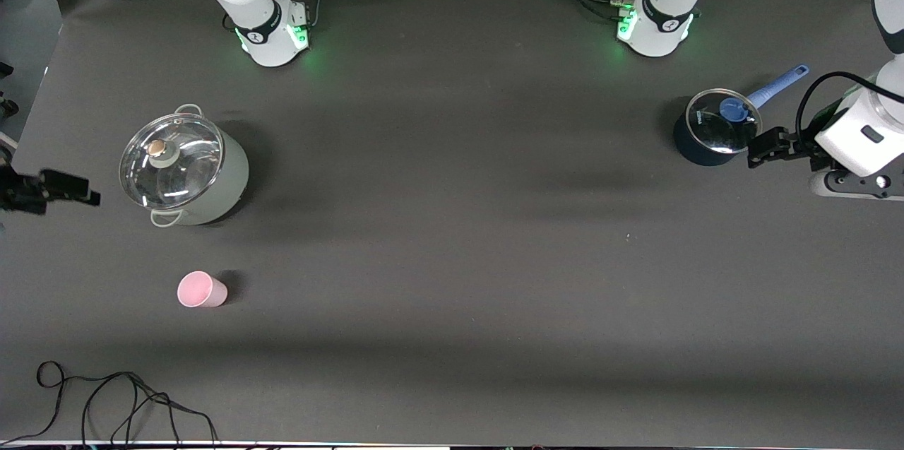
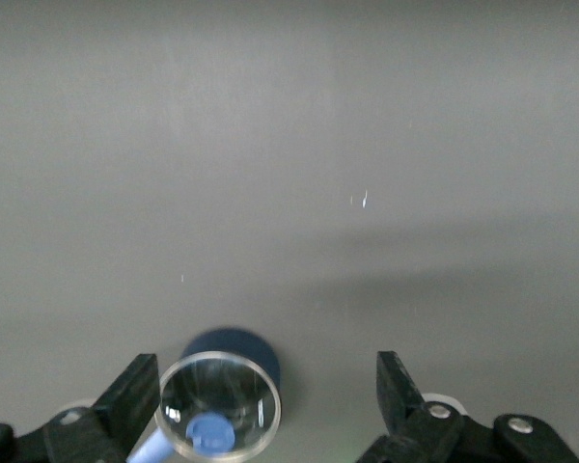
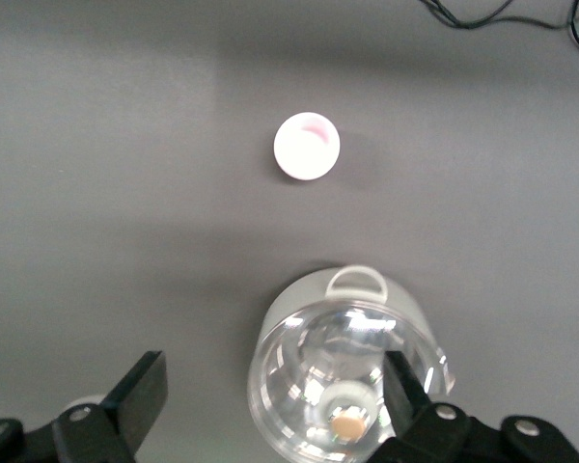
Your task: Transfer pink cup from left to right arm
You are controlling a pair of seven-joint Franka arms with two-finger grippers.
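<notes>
Front view shows the left end effector [image 1: 759, 148] spread wide and holding nothing, up over the surface [image 1: 459, 224] beside the lidded blue saucepan [image 1: 713, 128]. At the right arm's end, the right end effector [image 1: 67, 188] hangs equally spread beside the lidded grey pot [image 1: 185, 167]. Nearer the camera than that pot, the pink cup [image 1: 201, 289] stands upright on the surface, mouth up. Lying at the right arm's end, it fits either a cup set down once the handover is over, or one awaiting pickup.

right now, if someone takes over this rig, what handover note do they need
Left gripper: open, holding nothing, beside the blue saucepan at the left arm's end.
Right gripper: open, holding nothing, up over the grey pot.
Pink cup: upright on the table at the right arm's end, nearer the front camera than the pot.
This fits either a handover already made and set down, or one still to come.
</notes>
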